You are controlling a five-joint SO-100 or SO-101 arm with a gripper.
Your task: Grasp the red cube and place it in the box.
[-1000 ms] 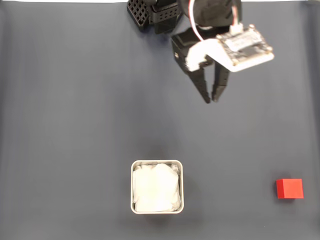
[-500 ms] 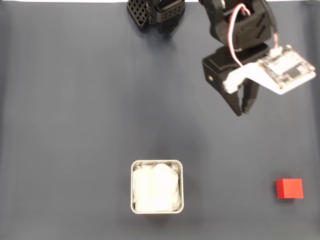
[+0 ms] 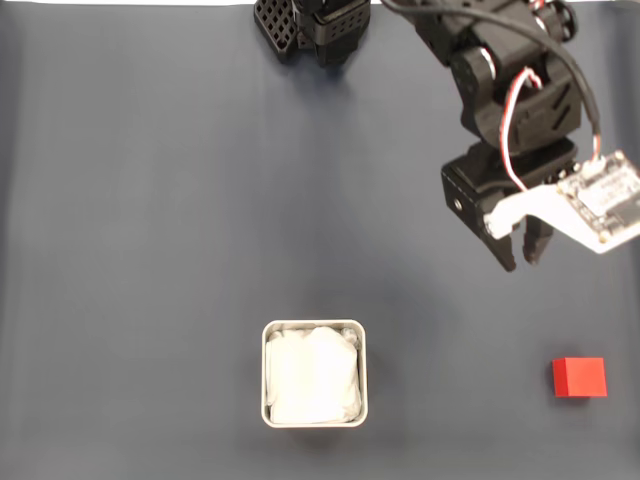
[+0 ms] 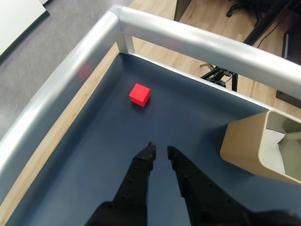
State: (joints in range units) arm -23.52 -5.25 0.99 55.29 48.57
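The red cube [image 3: 579, 377] sits flat on the dark bench [image 3: 150, 250], off to the right of the box [image 3: 314, 373] in the fixed view, well apart from it and roughly level with its middle. In the wrist view the red cube [image 4: 139, 94] lies ahead of the claw tips and slightly left of their line, near the silver rail [image 4: 202, 40] that edges the bench. Being a cube, it has no long axis; in the fixed view its faces run square to the box's sides, while in the wrist view it looks turned a little against the line of the fingers.

The claw [image 3: 520, 259] hangs up and to the left of the cube in the fixed view, clear of it, empty, with its fingers drawn close and only a thin gap between the tips [image 4: 160, 151].

The step in hand looks like the reach toward the cube; nothing is grasped yet. The next move likely calls for spreading the fingers wider than the cube, travelling on toward it, lining the fingers up with two opposite faces, then lowering.
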